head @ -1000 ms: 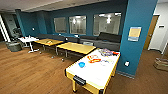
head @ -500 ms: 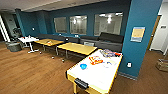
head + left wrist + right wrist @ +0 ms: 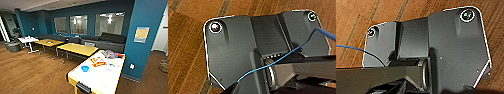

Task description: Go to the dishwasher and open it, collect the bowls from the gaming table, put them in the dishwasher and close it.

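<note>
Blue-walled lounge, wood floor (image 3: pixel 30 72). Gripper state: can't tell for either arm; both wrist views look down at floor. Gaming table (image 3: pixel 100 77) sits ahead, white surface, blue bowl (image 3: pixel 85 68) near its left edge, board games (image 3: pixel 97 61) beyond. Yellow tables (image 3: pixel 77 48) further back.

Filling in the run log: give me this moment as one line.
place: lounge, wood floor | ahead: gaming table | on it: blue bowl, board games | beyond: yellow tables, sofa

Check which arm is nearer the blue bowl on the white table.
Can't call left or right. The blue bowl sits on the gaming table ahead, mid-frame in head view; left arm and right arm hang over wood floor, short of it.
</note>
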